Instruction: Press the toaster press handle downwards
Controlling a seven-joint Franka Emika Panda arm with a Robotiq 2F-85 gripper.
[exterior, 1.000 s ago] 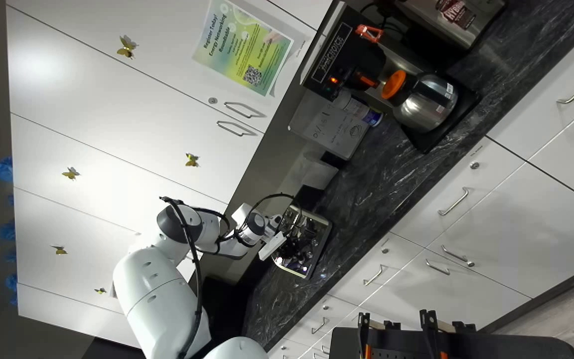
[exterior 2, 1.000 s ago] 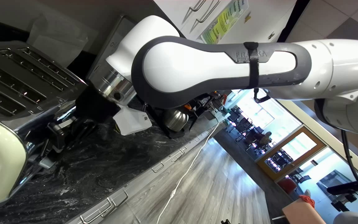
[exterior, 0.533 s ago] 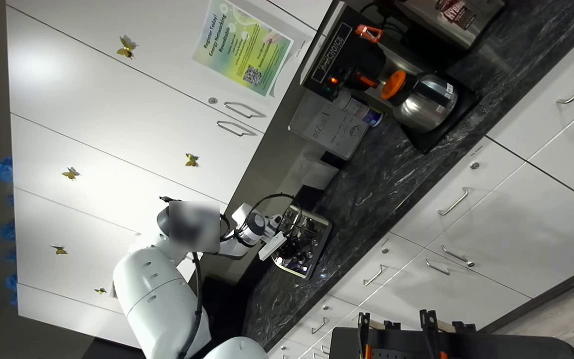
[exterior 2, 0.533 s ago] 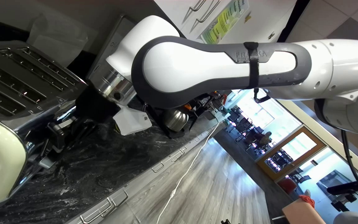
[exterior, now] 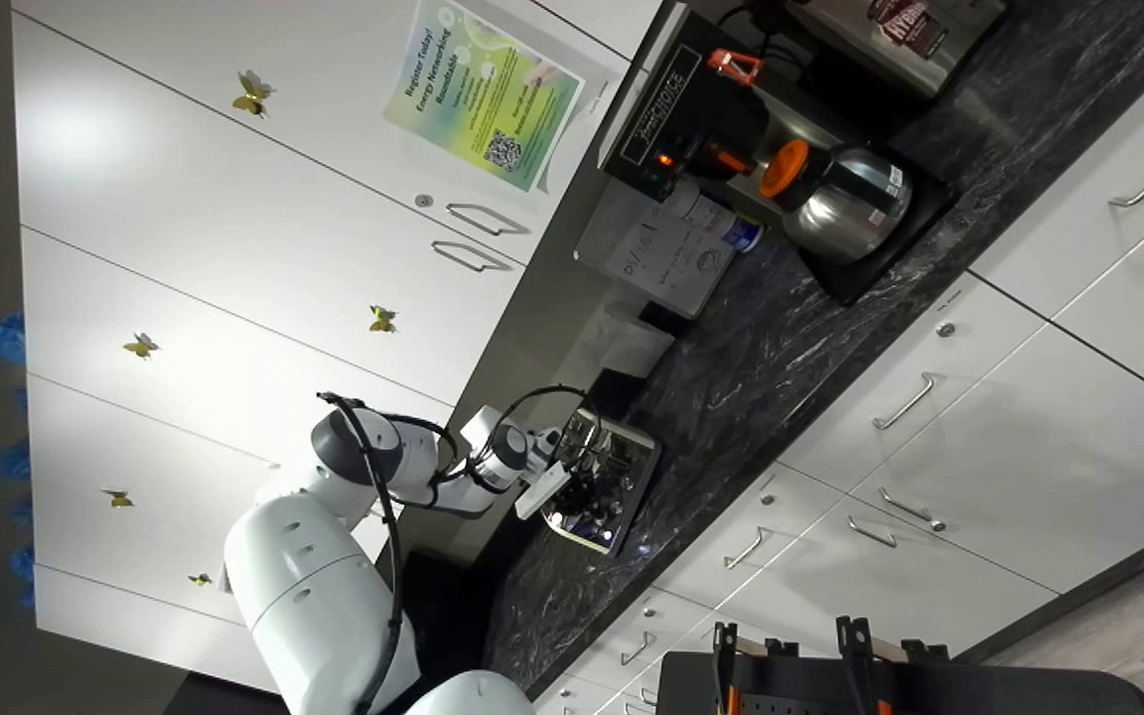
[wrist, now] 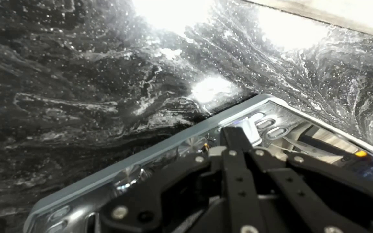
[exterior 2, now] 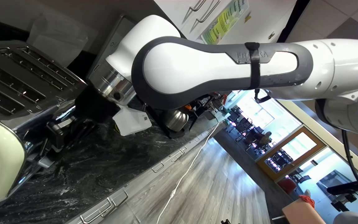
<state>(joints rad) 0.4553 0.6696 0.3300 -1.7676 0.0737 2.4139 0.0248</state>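
Apparently I'm at the pressing step. My gripper (wrist: 236,137) is closed up, holding nothing I can see, just beside the silver press handle (exterior 2: 46,162) on the toaster (exterior 2: 17,121), which stands back from the front edge of the surface (exterior 2: 98,174). Contact I can't confirm. Next, I judge, it must draw back from the toaster.

Coffee mkr (exterior: 676,134) w/ steel pot (exterior: 855,209); poster (exterior: 478,89) & 5 butterflies (exterior: 252,94) on white cabs (exterior: 234,228)

Toaster (exterior 2: 26,109) on counter (exterior: 781,348), pincer (wrist: 240,140) before it, pot (exterior: 855,204) on coffee maker (exterior: 711,124)
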